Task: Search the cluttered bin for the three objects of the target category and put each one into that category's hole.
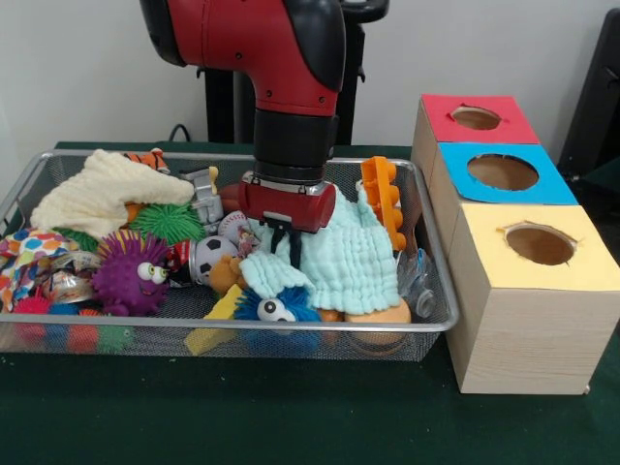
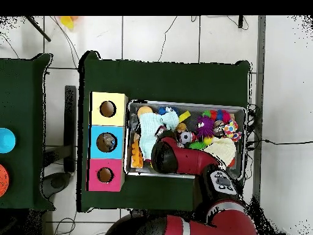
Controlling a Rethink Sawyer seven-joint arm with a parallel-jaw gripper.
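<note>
The wire mesh bin (image 1: 242, 327) sits on the dark green table, full of toys and cloths; it also shows in the overhead view (image 2: 186, 103). My gripper (image 1: 284, 242) reaches down into the bin's middle, against a pale blue cloth (image 1: 354, 262) and to the right of a small brown toy (image 1: 228, 274). Clutter hides its tips. In the overhead view my red arm (image 2: 177, 158) covers it. The blue-topped box's hole (image 1: 503, 171) lies to the right of the bin; in the overhead view (image 2: 107, 142) something greyish shows inside it.
Red-topped (image 1: 476, 117) and yellow-topped (image 1: 540, 244) holes flank the blue one. The bin holds a purple spiky toy (image 1: 131, 274), a cream cloth (image 1: 102, 194), a green spiky ball (image 1: 167, 221), an orange plastic toy (image 1: 383, 194), a small soccer ball (image 1: 213, 257) and a blue googly-eyed toy (image 1: 276, 308).
</note>
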